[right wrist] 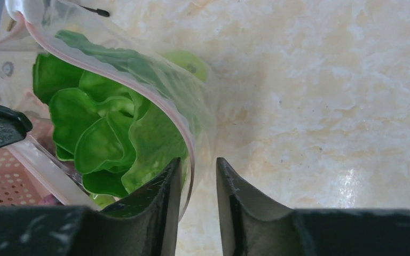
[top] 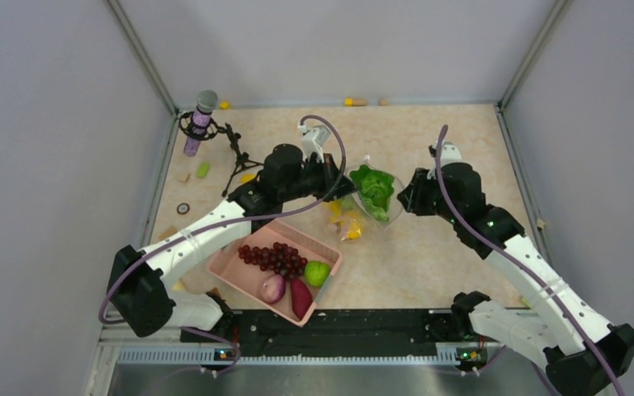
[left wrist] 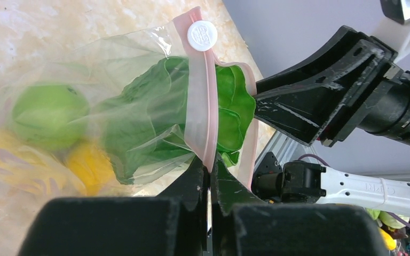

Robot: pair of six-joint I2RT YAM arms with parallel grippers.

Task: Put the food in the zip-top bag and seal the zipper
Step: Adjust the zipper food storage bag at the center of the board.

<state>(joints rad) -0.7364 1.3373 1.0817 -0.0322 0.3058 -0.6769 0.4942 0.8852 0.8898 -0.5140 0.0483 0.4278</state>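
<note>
The clear zip-top bag [top: 355, 216] lies mid-table with its mouth held open. It holds green lettuce [top: 376, 190], a green round fruit [left wrist: 48, 114] and a yellow lemon [left wrist: 91, 165]. My left gripper [left wrist: 210, 160] is shut on the pink zipper [left wrist: 205, 106], just below its white slider [left wrist: 202, 35]. My right gripper [right wrist: 198, 160] straddles the opposite rim of the bag [right wrist: 191, 144]; its jaws stand a little apart, unpinched. More food sits in the basket: dark grapes [top: 274, 257], a green fruit [top: 317, 272], a purple onion [top: 272, 287] and a sweet potato [top: 300, 297].
The pink basket [top: 235, 276] stands near the front, left of centre, under the left arm. At the back left a microphone on a small tripod [top: 201, 122] stands. Small coloured blocks lie along the left side and back wall.
</note>
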